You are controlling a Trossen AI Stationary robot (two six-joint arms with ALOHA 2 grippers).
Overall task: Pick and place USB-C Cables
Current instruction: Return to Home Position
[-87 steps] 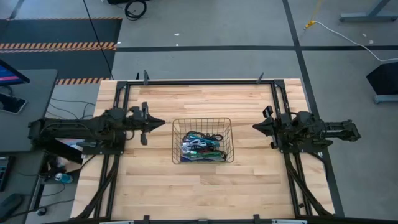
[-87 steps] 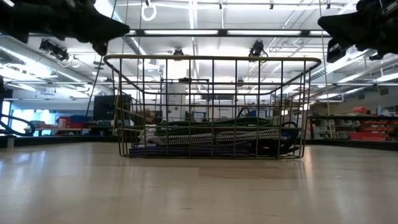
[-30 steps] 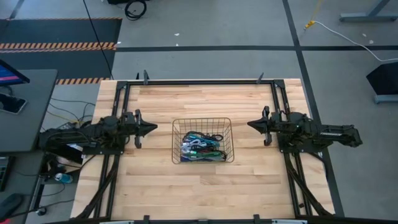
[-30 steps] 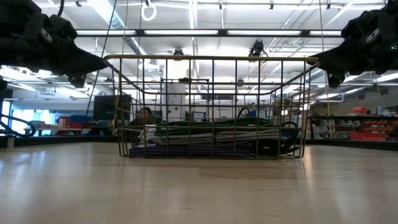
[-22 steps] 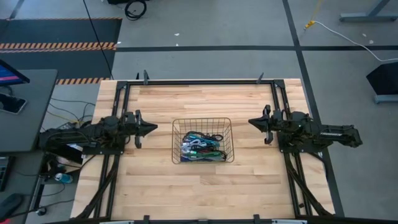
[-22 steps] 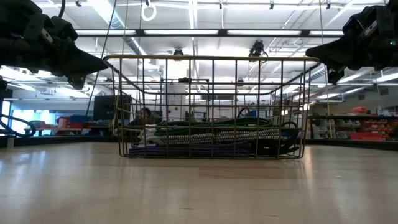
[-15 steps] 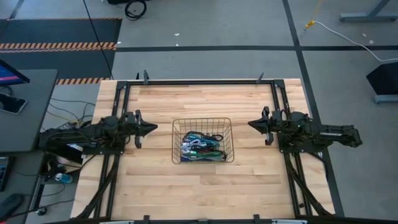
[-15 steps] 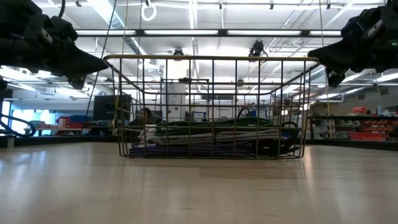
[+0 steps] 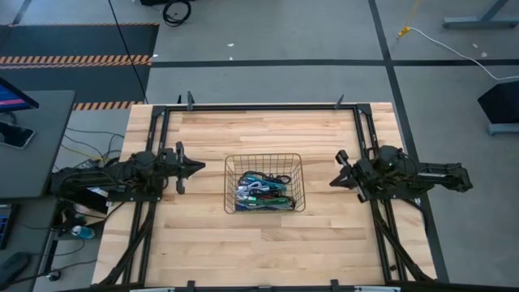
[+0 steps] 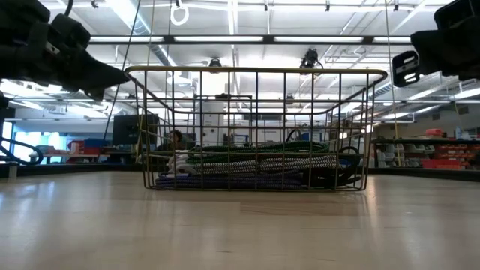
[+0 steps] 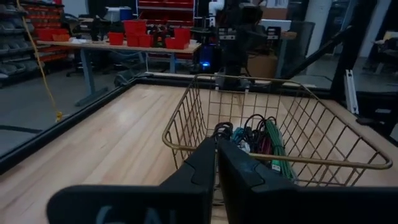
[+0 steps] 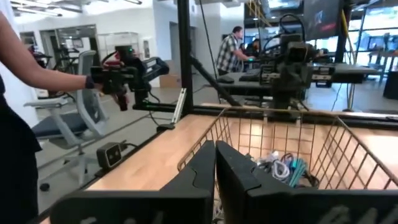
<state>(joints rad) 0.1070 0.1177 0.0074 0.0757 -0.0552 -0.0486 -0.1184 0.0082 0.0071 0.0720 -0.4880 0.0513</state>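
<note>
A wire-mesh basket [image 9: 263, 156] stands in the middle of the wooden table. Several coiled USB-C cables [image 9: 263, 193], green, black, purple and silver-white, lie bunched on its floor; they also show in the low view [image 10: 255, 166] and in both wrist views [image 11: 258, 134] [image 12: 283, 167]. My left gripper [image 9: 203, 166] hovers level to the left of the basket, shut and empty, its tip near the rim [image 11: 216, 140]. My right gripper [image 9: 331, 182] hovers level to the right of the basket, shut and empty [image 12: 215, 144], slanting toward the basket's near right corner.
Black frame rails [image 9: 259, 106] run along the table's edges. Bare wood lies all around the basket, widest toward the near edge [image 9: 259, 251]. A person [image 12: 18, 81] stands beyond the table, arm stretched out with a black device [image 12: 124, 71]. Other people [image 12: 233, 46] are farther back.
My right gripper has swung its tip toward the table's near edge, turning at the wrist, so it now slants toward the basket's near right corner; in the low view its tip has left the basket's rim. The basket and cables have not moved.
</note>
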